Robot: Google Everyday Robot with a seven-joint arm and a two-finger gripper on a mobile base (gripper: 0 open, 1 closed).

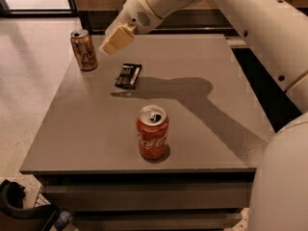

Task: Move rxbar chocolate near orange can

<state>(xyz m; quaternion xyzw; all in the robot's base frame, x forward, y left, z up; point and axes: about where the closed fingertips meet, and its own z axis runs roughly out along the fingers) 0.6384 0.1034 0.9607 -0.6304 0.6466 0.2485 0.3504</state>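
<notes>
The rxbar chocolate (pixel 128 76) is a flat black bar with white lettering, lying on the grey table (pixel 207 71) left of centre. The orange can (pixel 83 49) stands upright near the table's far left corner, a short way up and left of the bar. My gripper (pixel 115 40) hangs in the air above the table's far left part, between the can and the bar, just up and left of the bar. It touches neither one. It holds nothing that I can see.
A red Coca-Cola can (pixel 152 132) stands upright near the table's front edge. My white arm (pixel 250 28) reaches in from the right across the far side. A pale floor lies to the left, and a dark object (pixel 19 208) sits at the bottom left.
</notes>
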